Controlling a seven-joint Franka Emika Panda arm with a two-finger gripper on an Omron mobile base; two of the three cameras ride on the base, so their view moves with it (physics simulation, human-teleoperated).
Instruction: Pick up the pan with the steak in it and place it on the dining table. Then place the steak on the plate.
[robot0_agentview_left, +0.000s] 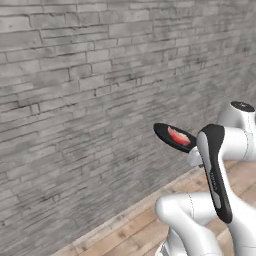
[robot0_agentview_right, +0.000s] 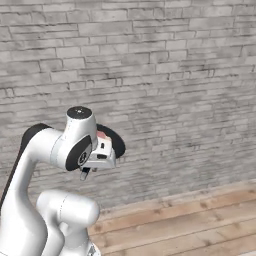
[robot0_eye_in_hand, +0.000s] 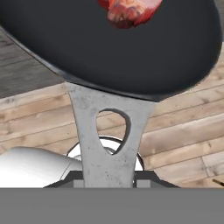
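The black pan (robot0_agentview_left: 169, 134) hangs in the air in front of a brick wall, tilted, with the pinkish-red steak (robot0_agentview_left: 178, 135) lying in it. My gripper (robot0_eye_in_hand: 109, 183) is shut on the pan's grey handle (robot0_eye_in_hand: 109, 144), which has an oval hole in it. From the hand, the pan (robot0_eye_in_hand: 131, 57) spreads across the top with the steak (robot0_eye_in_hand: 129, 11) at its far side. From the right, the pan (robot0_agentview_right: 116, 141) and steak (robot0_agentview_right: 101, 135) peek out behind my wrist. The dining table and the plate are out of view.
A grey brick wall (robot0_agentview_left: 75, 100) stands close ahead across both base views. Below it runs a wooden plank floor (robot0_agentview_right: 200, 220). My own arm (robot0_agentview_left: 215, 170) folds up near the pan.
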